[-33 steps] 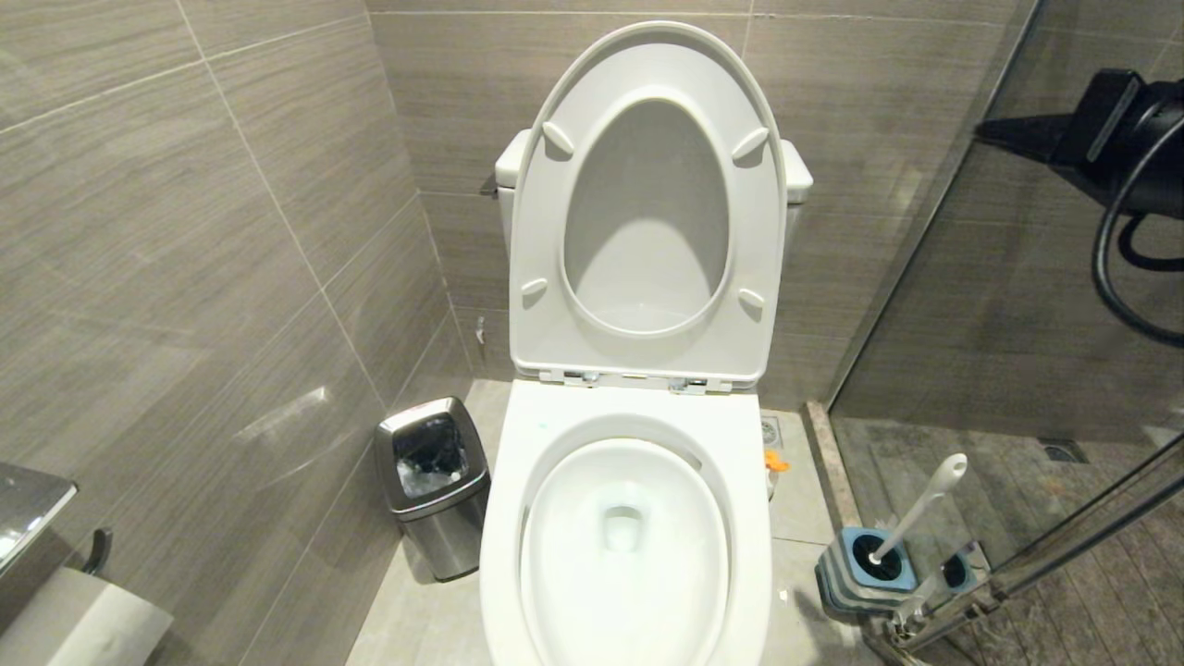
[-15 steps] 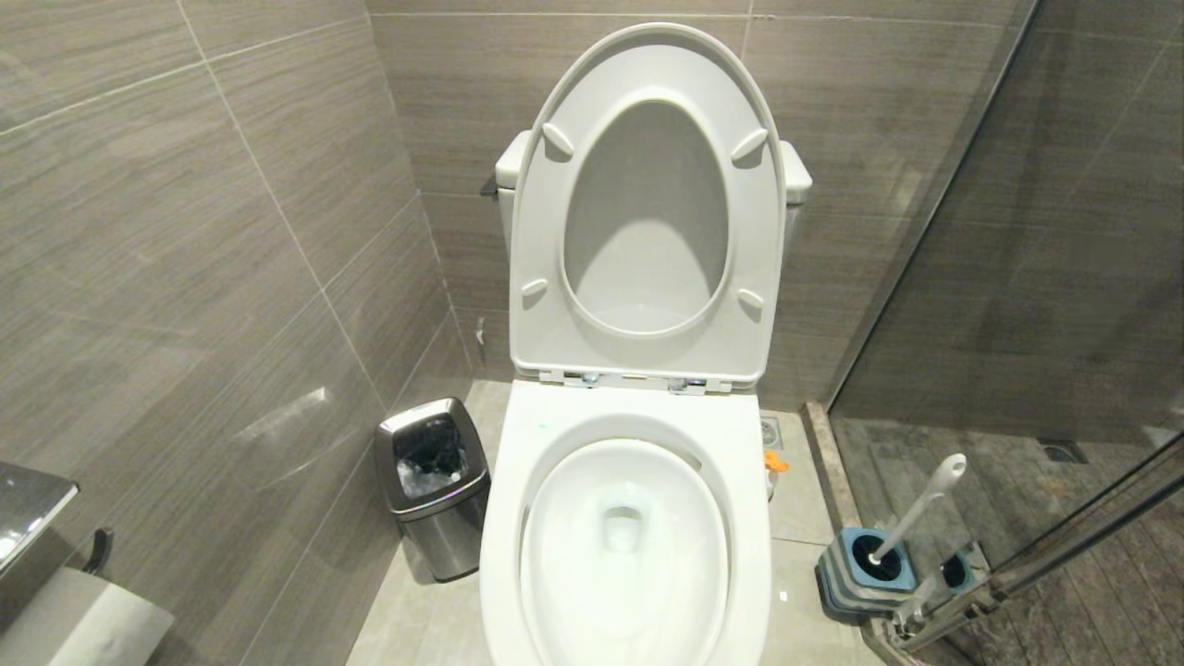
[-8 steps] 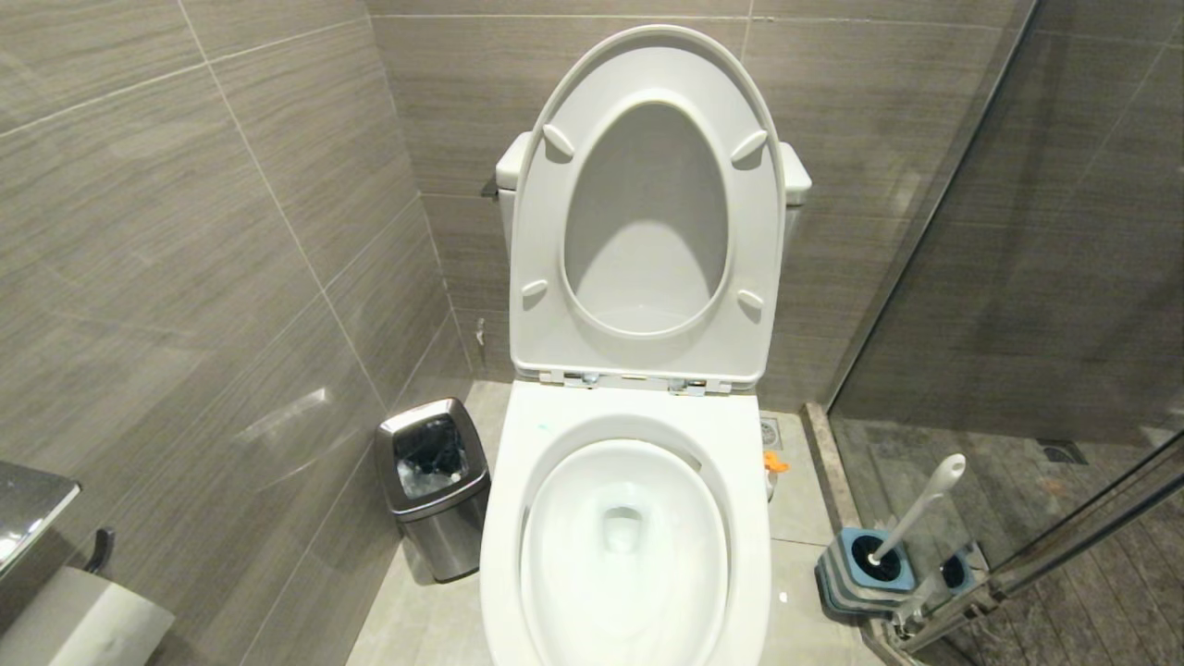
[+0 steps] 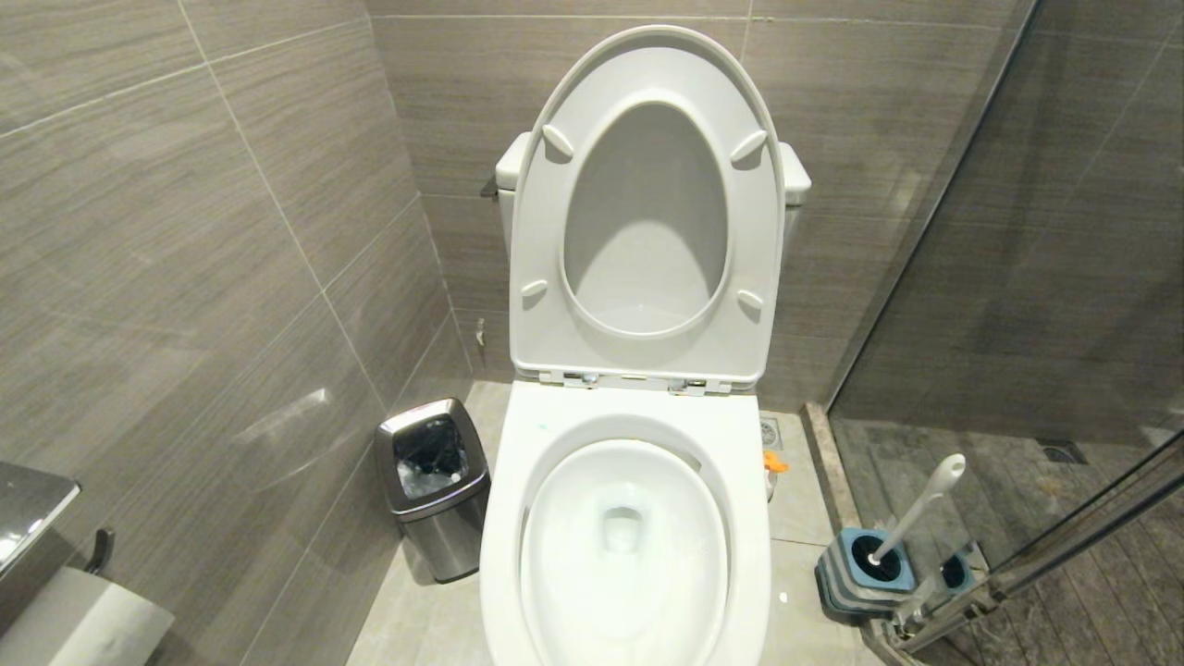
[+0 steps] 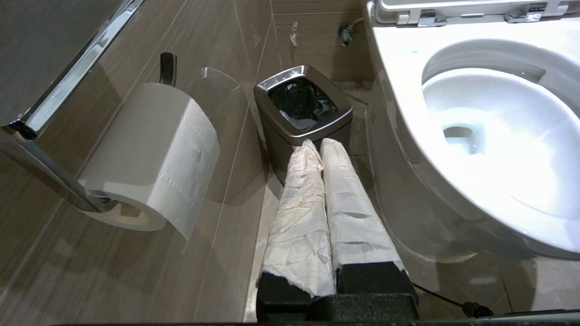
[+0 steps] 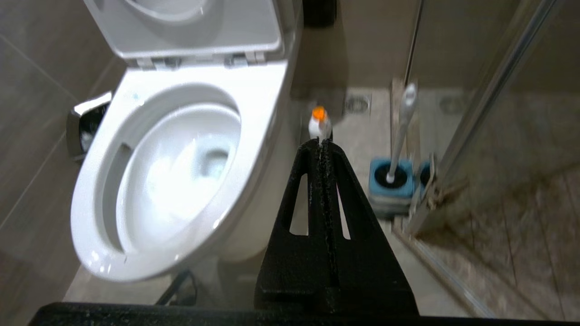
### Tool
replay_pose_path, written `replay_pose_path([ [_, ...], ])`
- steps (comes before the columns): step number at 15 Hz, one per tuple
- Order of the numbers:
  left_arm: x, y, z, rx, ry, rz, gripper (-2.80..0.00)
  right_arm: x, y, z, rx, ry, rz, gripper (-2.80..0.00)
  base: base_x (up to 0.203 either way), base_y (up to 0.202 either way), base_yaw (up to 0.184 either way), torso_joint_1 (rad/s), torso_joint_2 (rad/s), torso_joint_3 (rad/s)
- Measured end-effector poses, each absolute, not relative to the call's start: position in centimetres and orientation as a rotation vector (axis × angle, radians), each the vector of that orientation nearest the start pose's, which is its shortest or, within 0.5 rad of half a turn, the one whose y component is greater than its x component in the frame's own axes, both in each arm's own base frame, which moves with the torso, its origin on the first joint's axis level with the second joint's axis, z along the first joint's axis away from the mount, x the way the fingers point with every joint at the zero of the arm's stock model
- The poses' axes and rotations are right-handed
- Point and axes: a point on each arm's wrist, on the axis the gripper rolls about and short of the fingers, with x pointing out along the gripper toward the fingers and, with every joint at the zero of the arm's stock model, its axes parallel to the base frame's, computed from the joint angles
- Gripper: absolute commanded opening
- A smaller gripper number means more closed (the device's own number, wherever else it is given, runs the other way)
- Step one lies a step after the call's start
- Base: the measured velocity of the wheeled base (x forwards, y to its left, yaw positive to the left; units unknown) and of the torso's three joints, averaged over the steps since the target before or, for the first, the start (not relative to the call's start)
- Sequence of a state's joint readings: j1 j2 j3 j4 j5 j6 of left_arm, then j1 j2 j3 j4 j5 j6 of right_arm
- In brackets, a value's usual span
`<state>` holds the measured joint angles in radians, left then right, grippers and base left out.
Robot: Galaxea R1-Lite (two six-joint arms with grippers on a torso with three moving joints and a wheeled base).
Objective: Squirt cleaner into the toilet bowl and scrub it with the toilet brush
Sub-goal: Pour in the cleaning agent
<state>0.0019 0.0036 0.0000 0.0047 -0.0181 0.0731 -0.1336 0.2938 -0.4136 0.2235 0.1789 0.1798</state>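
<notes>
Reach for the bottle [image 6: 320, 122] at the bowl's [image 4: 504, 518] right edge; open right gripper [image 6: 322, 141] (shut, empty) first.

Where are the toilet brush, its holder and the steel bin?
toilet brush [image 4: 925, 504], head view, on its white handle.
holder [image 4: 837, 569], head view, on its blue-grey side.
steel bin [image 4: 449, 546], head view, on its front wall.

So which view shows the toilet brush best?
The head view: the toilet brush stands sharp and whole-handled in its blue holder. The right wrist view shows it blurred; the left wrist view misses it.
</notes>
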Motion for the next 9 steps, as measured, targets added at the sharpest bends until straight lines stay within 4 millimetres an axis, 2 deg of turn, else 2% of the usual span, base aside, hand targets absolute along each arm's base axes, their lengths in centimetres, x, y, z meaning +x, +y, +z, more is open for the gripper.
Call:
replay_pose_path([
  [2,-2.3,0.0,7.5,0.073,0.008,-0.016,-2.80,-2.0,0.7,17.7,0.185,0.039,0.070,-2.80,0.000,0.000,0.000,0.000,0.00,0.000],
  [5,-2.3,0.0,7.5,0.073,0.008,-0.016,-2.80,-2.2,0.5,17.9,0.188,0.030,0.175,-2.80,0.000,0.000,0.000,0.000,0.00,0.000],
  [9,-2.3,0.0,7.5,0.073,0.008,-0.016,-2.80,-2.8,0.5,15.5,0.166,0.028,0.220,-2.80,0.000,0.000,0.000,0.000,0.00,0.000],
])
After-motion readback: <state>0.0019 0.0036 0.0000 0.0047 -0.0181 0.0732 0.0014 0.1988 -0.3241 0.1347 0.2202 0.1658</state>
